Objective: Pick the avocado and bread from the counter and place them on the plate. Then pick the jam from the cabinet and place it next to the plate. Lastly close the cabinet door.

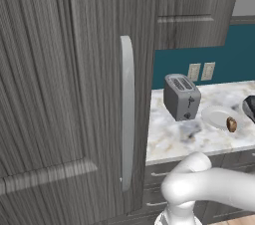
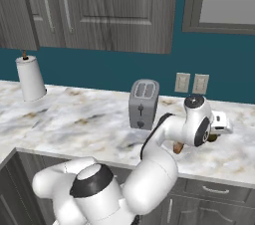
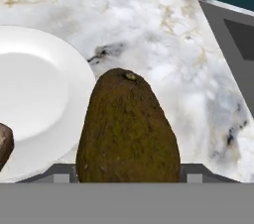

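1. In the left base view, the cabinet door point(image 1: 64, 94) stands swung out at nine o'clock, its pale bar handle point(image 1: 127, 114) upright along its right edge.
2. At three o'clock from the handle a grey toaster point(image 1: 182, 96) stands on the counter point(image 1: 172, 139), under two wall outlets point(image 1: 200, 71).
3. Further toward three o'clock lies the white plate point(image 1: 215, 116), with a brown piece, likely the bread point(image 1: 231, 124), at its right rim.
4. In the right base view, a paper towel roll point(image 2: 30, 77) stands at nine o'clock on the counter.
5. In the hand view, the plate sits at nine o'clock and the avocado point(image 3: 128, 129) at six o'clock.
6. My fingers point(image 3: 59, 173) are clamped on the avocado, one on each side of its wide end; its narrow stem end points to twelve o'clock.
7. The avocado overlaps the plate's right rim; whether it touches I cannot tell.
8. A dark grey edge point(image 3: 233, 44) shows at two o'clock.
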Tool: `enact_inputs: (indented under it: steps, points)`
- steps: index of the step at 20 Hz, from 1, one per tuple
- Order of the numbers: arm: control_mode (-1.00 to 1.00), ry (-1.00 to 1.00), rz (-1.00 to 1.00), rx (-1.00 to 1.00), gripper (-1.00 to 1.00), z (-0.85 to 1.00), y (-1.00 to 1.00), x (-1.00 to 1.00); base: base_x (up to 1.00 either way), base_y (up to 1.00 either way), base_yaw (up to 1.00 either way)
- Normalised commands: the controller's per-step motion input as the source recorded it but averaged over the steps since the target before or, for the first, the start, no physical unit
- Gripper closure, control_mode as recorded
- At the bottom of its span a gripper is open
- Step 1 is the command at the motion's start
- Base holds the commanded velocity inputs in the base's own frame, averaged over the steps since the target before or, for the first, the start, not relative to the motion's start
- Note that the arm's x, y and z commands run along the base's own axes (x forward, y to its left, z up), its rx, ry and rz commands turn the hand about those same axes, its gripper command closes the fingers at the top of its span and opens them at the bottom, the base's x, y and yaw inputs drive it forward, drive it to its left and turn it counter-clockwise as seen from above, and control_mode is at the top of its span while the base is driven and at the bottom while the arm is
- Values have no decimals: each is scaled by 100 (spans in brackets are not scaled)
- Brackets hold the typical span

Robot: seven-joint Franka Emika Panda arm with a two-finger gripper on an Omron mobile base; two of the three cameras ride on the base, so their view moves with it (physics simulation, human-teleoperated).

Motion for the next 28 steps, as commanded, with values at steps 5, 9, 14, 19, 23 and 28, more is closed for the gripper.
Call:
enact_inputs:
  steps: [5,9,14,19,23,28]
  points:
    - [-100,0,-2,11,100,10,23,0,0,0,0]
    - [-100,-5,0,8,100,12,26,0,0,0,0]
    - [-100,-7,0,6,100,2,37,0,0,0,0]
    - [-100,-5,0,2,100,0,48,0,0,0,0]
    - [-100,-4,0,0,100,0,47,0,0,0,0]
    - [-100,-3,0,0,100,0,46,0,0,0,0]
